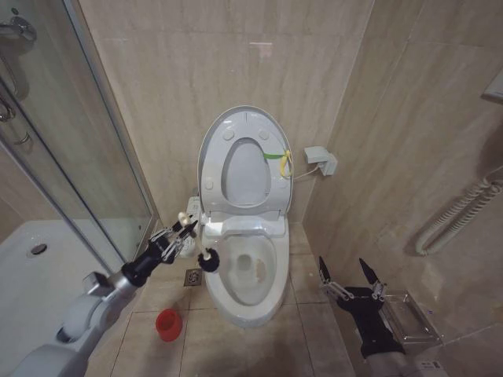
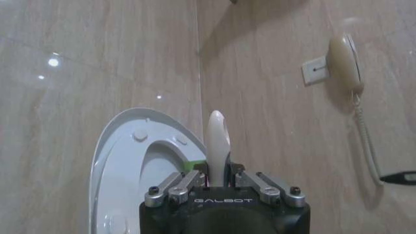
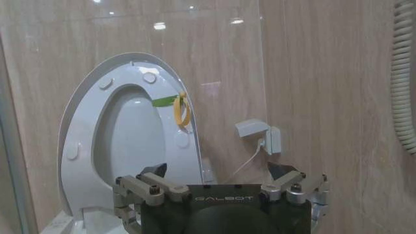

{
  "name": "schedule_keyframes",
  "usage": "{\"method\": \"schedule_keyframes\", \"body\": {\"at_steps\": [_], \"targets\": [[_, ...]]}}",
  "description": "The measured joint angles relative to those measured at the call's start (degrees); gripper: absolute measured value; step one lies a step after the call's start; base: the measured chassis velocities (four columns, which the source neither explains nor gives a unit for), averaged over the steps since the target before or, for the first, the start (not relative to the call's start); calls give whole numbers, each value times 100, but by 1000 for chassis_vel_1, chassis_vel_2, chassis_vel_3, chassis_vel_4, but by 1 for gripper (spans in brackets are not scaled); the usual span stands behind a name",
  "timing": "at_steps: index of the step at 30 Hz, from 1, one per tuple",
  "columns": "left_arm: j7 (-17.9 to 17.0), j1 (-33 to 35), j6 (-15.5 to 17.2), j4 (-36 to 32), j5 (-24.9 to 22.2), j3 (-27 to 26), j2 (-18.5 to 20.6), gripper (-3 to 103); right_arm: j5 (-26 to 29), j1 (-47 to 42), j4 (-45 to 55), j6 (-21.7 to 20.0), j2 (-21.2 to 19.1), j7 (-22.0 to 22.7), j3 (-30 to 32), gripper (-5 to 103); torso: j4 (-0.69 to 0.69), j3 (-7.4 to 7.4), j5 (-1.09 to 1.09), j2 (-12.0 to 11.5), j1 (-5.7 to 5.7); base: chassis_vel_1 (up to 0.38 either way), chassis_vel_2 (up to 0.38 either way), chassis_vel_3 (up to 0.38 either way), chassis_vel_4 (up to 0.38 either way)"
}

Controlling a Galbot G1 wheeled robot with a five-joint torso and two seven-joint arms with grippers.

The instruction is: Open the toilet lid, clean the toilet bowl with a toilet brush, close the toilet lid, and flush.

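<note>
The toilet lid (image 1: 244, 126) stands upright against the wall with the seat raised against it, and a yellow-green strap (image 1: 281, 161) hangs at its edge. The white toilet bowl (image 1: 247, 308) lies uncovered below. My left gripper (image 1: 182, 232) is shut on the white handle of the toilet brush (image 2: 217, 136). The brush's dark head (image 1: 209, 259) hangs at the bowl's left rim. The red cup holder (image 1: 167, 323) stands on the floor left of the bowl. My right gripper (image 1: 351, 275) hovers open and holds nothing, right of the bowl. The lid (image 3: 85, 146) and strap (image 3: 180, 109) also appear beyond my right gripper (image 3: 217, 171).
A glass shower door (image 1: 86, 157) and a white shower tray (image 1: 39, 283) are on the left. A floor drain (image 1: 193, 276) sits beside the bowl. A wall box (image 1: 322, 161) is right of the lid. A hose (image 1: 460, 216) runs along the right wall.
</note>
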Motion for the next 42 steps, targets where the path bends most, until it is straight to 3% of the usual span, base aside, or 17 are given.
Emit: {"method": "schedule_keyframes", "body": {"at_steps": [7,10,14,18,25,28,33,42], "targets": [[62,-926,-26,824,-97,720,-233,20,0,0,0,0,0,2,1,100,1,0,1,0,0,0,0,0,0],[120,-1413,-83,1483,-112,1279,-510,20,0,0,0,0,0,1,0,100,0,0,0,1,0,0,0,0,0],[178,-1736,-154,1993,-100,1618,-737,20,0,0,0,0,0,1,0,100,-2,0,-1,1,0,0,0,0,0],[332,-2264,-311,2912,-11,2002,-1137,20,0,0,0,0,0,2,0,100,-1,0,0,1,0,0,0,0,0],[533,-2892,-562,4060,59,2381,-1511,20,0,0,0,0,0,1,0,100,0,0,1,1,0,0,0,0,0],[640,-3334,-785,5035,204,2548,-1779,20,0,0,0,0,1,3,0,100,-1,0,0,1,0,0,0,0,0],[819,-3711,-1009,5948,412,2655,-2037,20,0,0,0,0,1,0,0,100,-1,0,1,1,0,0,0,0,0],[886,-3673,-1051,6230,593,2685,-2162,20,0,0,0,0,0,0,0,100,1,0,0,0,0,0,0,0,0]]}}
